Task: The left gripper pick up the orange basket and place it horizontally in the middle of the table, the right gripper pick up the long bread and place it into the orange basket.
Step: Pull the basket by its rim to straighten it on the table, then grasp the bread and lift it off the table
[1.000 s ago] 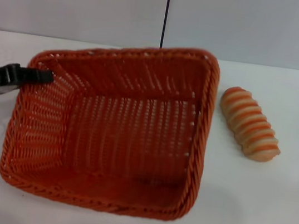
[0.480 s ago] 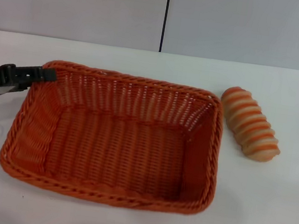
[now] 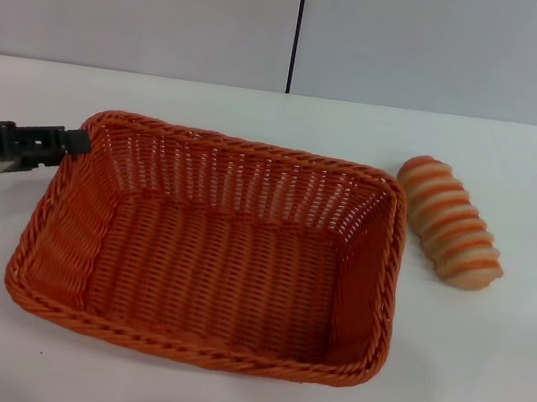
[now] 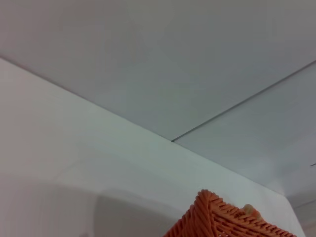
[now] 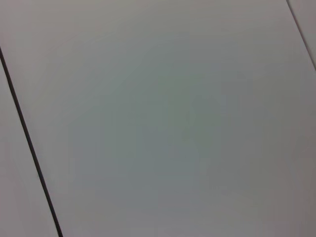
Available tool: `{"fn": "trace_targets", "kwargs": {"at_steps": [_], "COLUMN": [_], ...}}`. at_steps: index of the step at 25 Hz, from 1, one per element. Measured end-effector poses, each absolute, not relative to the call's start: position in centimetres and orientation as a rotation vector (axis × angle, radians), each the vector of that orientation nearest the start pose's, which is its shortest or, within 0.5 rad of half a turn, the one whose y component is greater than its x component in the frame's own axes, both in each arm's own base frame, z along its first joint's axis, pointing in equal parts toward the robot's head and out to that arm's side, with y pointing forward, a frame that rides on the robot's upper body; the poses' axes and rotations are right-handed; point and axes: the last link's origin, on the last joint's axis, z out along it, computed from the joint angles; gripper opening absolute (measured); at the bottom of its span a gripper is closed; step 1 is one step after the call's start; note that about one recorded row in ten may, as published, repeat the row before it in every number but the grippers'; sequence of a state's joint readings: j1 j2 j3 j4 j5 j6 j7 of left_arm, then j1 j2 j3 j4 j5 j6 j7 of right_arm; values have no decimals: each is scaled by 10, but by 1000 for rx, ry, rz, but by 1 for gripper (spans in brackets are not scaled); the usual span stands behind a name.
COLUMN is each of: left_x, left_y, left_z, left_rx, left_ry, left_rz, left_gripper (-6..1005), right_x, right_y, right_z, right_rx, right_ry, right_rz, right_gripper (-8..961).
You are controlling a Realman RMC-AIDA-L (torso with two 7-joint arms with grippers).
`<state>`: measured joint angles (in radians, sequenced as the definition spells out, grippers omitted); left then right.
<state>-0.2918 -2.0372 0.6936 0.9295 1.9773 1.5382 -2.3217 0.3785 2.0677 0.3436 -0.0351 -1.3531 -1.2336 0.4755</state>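
Note:
The orange basket (image 3: 211, 248) rests flat on the white table (image 3: 485, 375), its long side running left to right, near the middle. My left gripper (image 3: 73, 143) reaches in from the left edge and sits at the basket's far left rim corner, touching or nearly touching it. A corner of the basket (image 4: 222, 221) shows in the left wrist view. The long bread (image 3: 449, 222), ridged in orange and cream, lies on the table just right of the basket, apart from it. The right gripper is out of view.
A grey wall with a dark vertical seam (image 3: 298, 29) stands behind the table's far edge. The right wrist view holds only grey wall panels and a dark seam (image 5: 29, 143). Bare table lies in front of the basket and right of the bread.
The basket was tilted with its right side up a second ago; it has come down flat and settled slightly rightward. My left gripper drew slightly left.

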Motion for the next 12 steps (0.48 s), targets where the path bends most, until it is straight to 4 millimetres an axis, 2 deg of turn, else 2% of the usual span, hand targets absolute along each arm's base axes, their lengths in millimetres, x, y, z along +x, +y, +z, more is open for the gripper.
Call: {"fn": "trace_targets", "kwargs": {"at_steps": [4,5,6,7,9,10,11,12], "left_x": [-325,-329,-329,-330,-330,-329,-322,-320], "left_y": [296,297,297,298,298,300,302,303], "left_z": [73,82,82,91,91,102,112,113], "left_rx": [-2098,-2092,-2092,-2087,-2087,-2092,-2081,-2067], "left_ry": [-1740,-1688,-1688,-1627,-1627,-1494,-1232,-1139], "left_rz": [-739,-746,-746,-773,-773,-836,-967,-1019], "left_gripper": [575,575,575,575,575,575,575,575], "right_x": [412,412,411,409,408,405,402,399], "right_y": [289,290,292,296,299,303,307,311], "right_z": [73,75,78,85,89,94,98,103], "right_rx": [-1044,-1060,-1080,-1140,-1181,-1242,-1299,-1361], "right_ry": [793,792,794,818,838,865,889,903], "right_rz": [790,802,820,879,913,950,975,983], "right_gripper": [634,635,635,635,635,635,635,635]}}
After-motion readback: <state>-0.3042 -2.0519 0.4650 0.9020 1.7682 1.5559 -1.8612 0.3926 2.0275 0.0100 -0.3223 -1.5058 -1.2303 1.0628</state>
